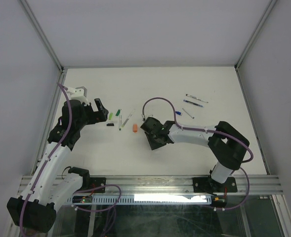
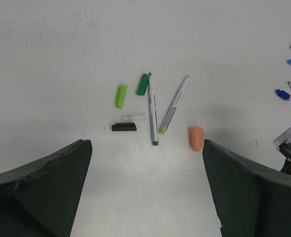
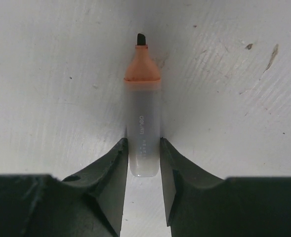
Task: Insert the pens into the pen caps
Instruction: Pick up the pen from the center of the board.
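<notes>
right tool (image 3: 143, 148) clenched on a pale marker (image 3: 143, 116), its orange nib end pointing out, open table (image 3: 46, 89) on both sides. left tool (image 2: 146, 145) released wide, short of two pens (image 2: 152, 111) and a lime cap (image 2: 121, 96). orange cap (image 2: 196, 138) lies just beside its right finger.

We see a short line of faint grey lettering along the translucent white marker with an orange neck (image 3: 144, 133), too blurred to read. Print on the thin white green-ended pen (image 2: 153, 118) and the thin white lime-ended pen (image 2: 173, 106) is illegible too.
</notes>
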Tool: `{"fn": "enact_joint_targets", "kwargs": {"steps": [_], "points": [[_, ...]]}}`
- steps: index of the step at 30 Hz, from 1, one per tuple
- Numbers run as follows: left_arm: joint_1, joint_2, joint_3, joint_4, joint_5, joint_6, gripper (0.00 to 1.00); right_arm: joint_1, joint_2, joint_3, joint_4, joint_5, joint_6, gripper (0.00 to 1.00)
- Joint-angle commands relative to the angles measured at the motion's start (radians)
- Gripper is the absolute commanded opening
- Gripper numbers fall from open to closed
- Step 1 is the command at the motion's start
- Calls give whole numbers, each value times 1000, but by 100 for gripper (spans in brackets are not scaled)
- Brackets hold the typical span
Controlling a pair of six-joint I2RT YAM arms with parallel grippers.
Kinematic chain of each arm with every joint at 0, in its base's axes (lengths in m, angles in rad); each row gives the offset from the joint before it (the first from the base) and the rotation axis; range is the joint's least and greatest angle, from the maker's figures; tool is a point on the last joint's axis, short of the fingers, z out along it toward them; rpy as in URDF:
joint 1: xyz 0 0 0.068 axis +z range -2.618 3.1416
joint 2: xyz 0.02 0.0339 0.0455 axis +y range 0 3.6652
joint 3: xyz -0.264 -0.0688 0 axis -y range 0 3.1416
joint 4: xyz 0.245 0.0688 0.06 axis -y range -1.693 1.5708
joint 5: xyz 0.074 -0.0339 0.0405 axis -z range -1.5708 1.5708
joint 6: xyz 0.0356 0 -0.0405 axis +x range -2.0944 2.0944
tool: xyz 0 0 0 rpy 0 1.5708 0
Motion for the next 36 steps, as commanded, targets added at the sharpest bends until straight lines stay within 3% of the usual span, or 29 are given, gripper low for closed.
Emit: {"fn": "enact_joint_targets", "kwargs": {"steps": [1,9,20,29,36], "points": [[-9,0,5,53,17,11,99,11,53,-7,-45,11,45,35],[-10,5,6,52,13,12,99,42,57,-23,-97,39,127,41],[-11,2,4,53,7,7,99,93,72,-35,-171,97,206,39],[-10,-8,9,48,5,-7,99,93,107,-33,-174,152,238,25],[-9,-2,24,48,129,-154,99,93,-32,-45,-176,221,282,4]]}}
